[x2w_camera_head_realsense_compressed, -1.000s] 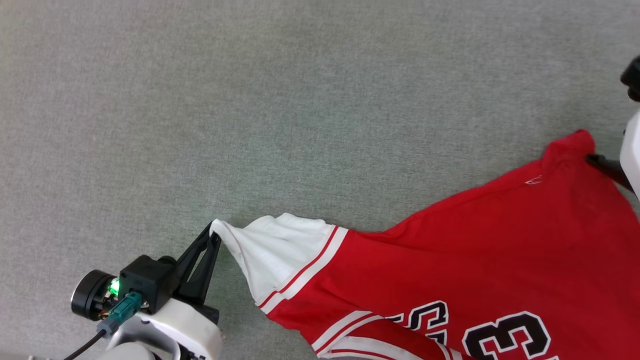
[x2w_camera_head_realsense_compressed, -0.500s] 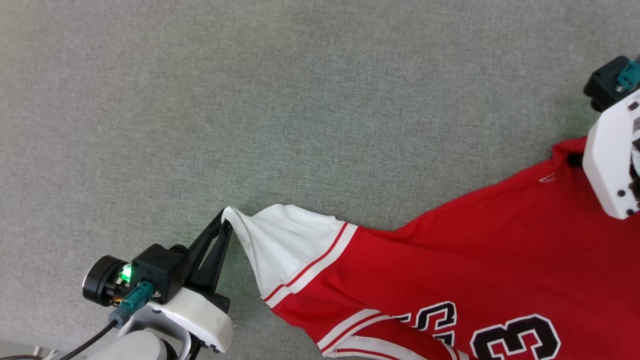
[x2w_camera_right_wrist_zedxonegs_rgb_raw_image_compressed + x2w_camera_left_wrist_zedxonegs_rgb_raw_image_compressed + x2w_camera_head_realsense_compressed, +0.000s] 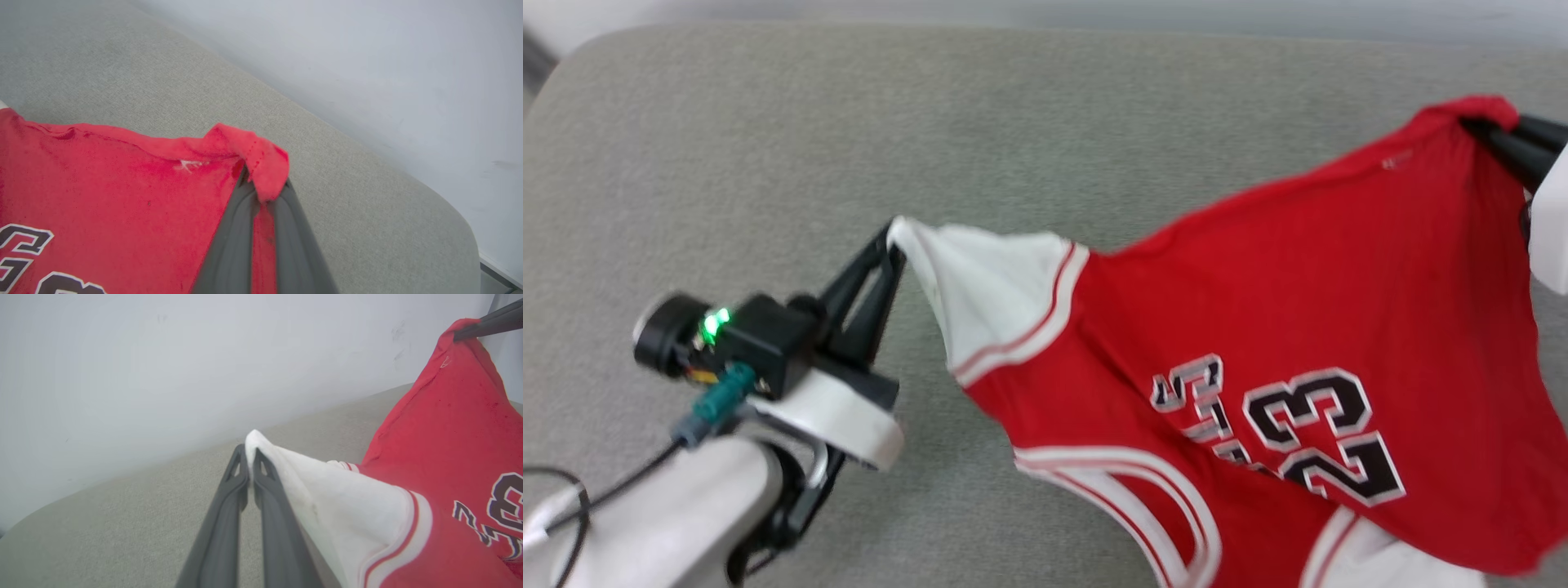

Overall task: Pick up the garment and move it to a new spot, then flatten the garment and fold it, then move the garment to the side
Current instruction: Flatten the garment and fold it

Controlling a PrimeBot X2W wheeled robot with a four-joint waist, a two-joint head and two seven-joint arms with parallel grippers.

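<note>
The garment [image 3: 1258, 269] shows one legible print — black, white-outlined "23".

Plain indoor room; grey fabric-covered surface [image 3: 768, 122]; bare pale wall [image 3: 163, 355]

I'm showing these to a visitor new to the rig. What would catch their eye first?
The red jersey with its black 23, stretched across the right half of the head view over the grey fabric surface. The left gripper pinches the tip of its white sleeve at centre-left; the right gripper clamps a red corner at the upper right.
</note>
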